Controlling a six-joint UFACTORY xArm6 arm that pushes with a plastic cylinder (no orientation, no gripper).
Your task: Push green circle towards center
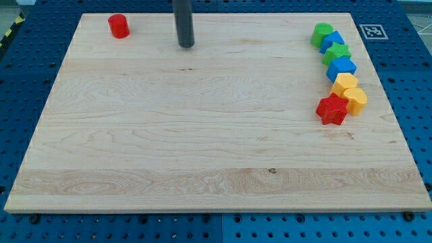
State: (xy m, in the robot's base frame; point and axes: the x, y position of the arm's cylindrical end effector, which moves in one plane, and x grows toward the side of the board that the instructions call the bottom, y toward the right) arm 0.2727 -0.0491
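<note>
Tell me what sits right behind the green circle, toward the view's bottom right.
A blue block presses against the green circle and covers its lower right edge. My tip stands far off toward the view's left.

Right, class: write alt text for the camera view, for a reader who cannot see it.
My tip rests near the wooden board's top edge, far left of the green circle, which heads a column of green, blue and yellow blocks down the right side, ending at a red star. A red cylinder sits top left.

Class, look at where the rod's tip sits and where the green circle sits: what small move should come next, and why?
Probably slide my tip toward the view's right, along the top edge, to get beyond the green circle. The tip is far to its left, so no push toward the center is possible yet.
</note>
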